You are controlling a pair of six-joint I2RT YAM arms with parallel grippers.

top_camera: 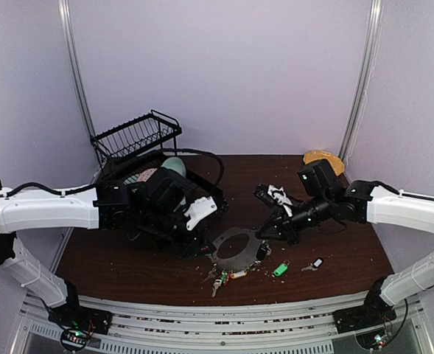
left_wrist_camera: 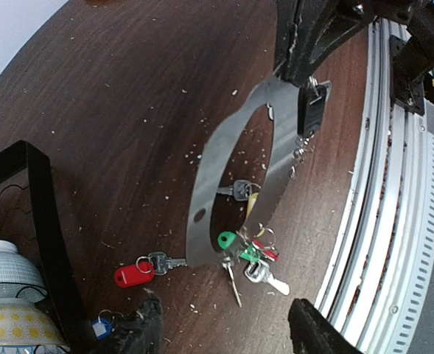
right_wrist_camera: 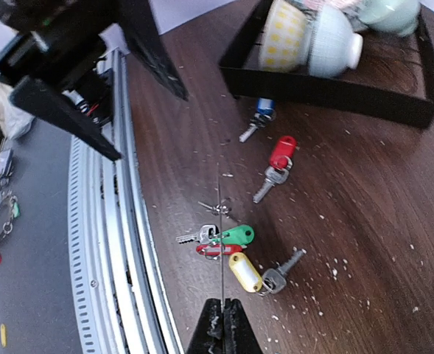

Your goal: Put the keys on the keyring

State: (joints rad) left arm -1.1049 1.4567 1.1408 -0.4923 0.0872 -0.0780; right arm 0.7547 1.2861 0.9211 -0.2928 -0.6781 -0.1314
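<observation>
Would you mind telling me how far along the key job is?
No keys on yet: green, red and yellow keys cluster on the table below the keyring, not threaded. In hand: the right gripper pinches the ring's edge; the left gripper is open. Left: at least these, the loose red key and blue key.

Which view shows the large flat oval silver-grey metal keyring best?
Left wrist: the large flat oval silver-grey metal keyring shows its broad face and wide hole. Right wrist sees it edge-on, a thin line above the right fingers. Top external shows it only small.
</observation>
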